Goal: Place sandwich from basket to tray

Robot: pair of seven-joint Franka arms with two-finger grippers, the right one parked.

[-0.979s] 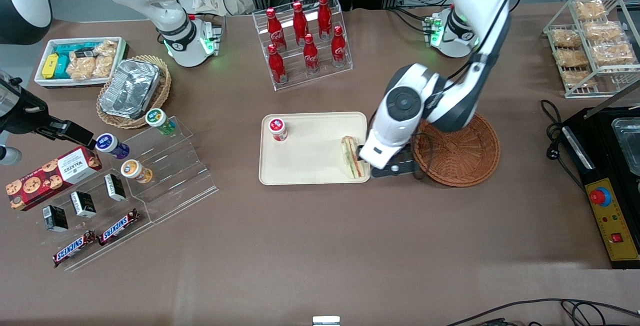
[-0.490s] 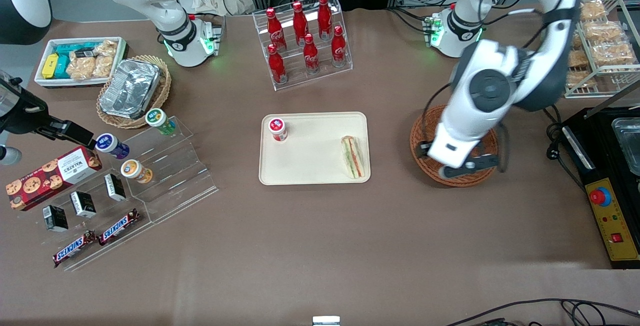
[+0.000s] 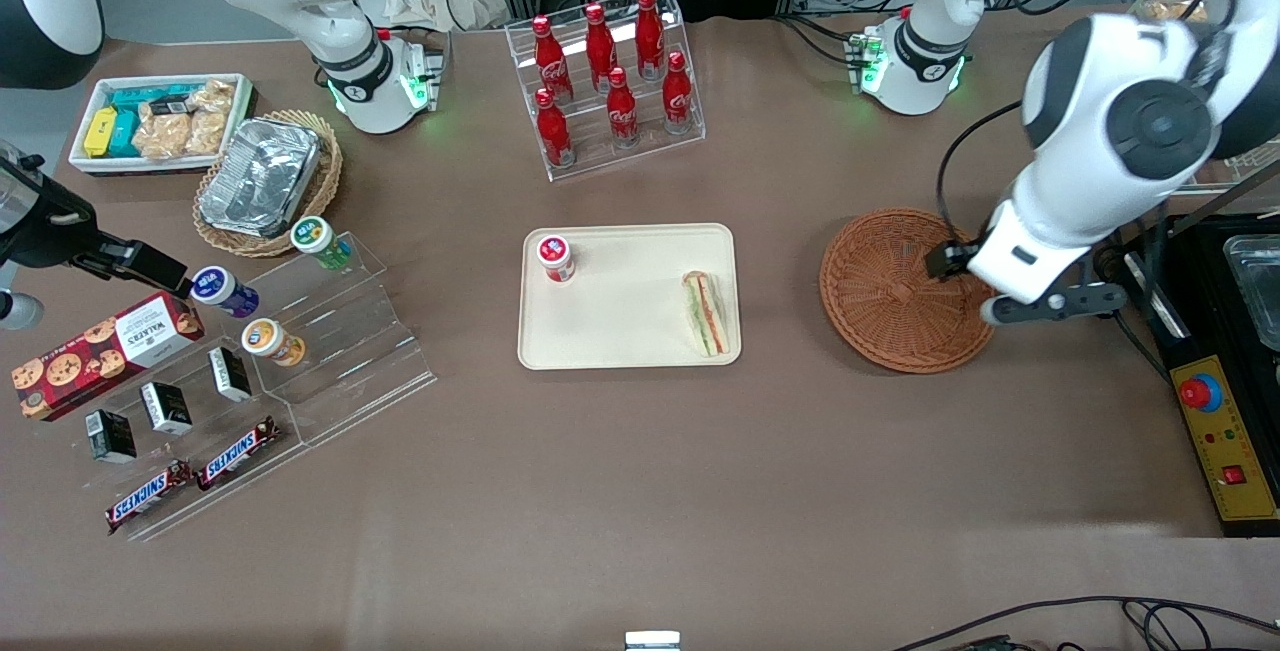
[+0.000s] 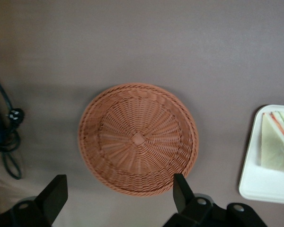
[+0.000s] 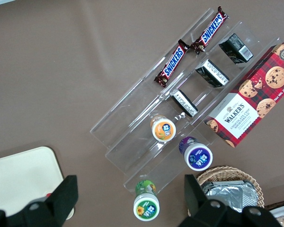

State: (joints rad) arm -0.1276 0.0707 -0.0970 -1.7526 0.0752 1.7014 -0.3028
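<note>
Claw hangs spread and empty above the basket, sandwich lying on the tray.

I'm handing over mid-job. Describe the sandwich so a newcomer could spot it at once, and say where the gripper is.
Find the flat cream-beige rectangular tray at mid-table, nearer the camera than the rack of red cola bottles. The triangular pale-bread sandwich lies at the tray's end beside the empty reddish-brown wicker basket; the tray's only other item is a red-capped jar. The open gripper hovers above the basket's edge.
</note>
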